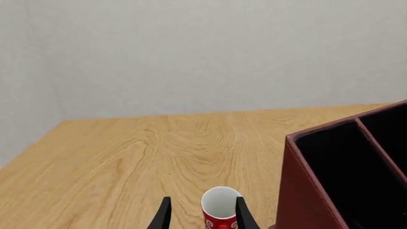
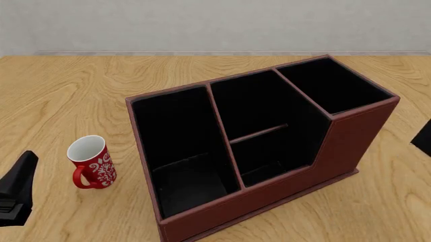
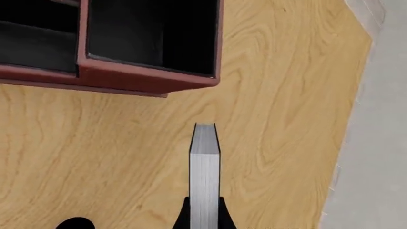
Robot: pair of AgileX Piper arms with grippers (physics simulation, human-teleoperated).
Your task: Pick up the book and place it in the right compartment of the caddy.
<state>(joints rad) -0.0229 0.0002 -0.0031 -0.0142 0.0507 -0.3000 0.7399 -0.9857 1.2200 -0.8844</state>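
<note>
In the right wrist view, my right gripper (image 3: 205,218) is shut on the book (image 3: 205,167). The book is thin and black, held edge-on with its white page edges facing the camera, above bare table just short of the caddy (image 3: 127,78). The caddy's right compartment (image 3: 152,33) lies straight beyond the book. In the front view the red-brown caddy (image 2: 350,146) fills the middle, with the narrow right compartment (image 2: 333,83) at its far right end. My left gripper (image 1: 203,213) is open and empty, near the table's left side.
A red mug with a white inside (image 2: 91,162) stands left of the caddy; it also shows beyond the left fingers (image 1: 219,210). The left arm (image 2: 17,189) sits at the front left. A dark shape (image 2: 423,137) at the right edge is too cropped to identify.
</note>
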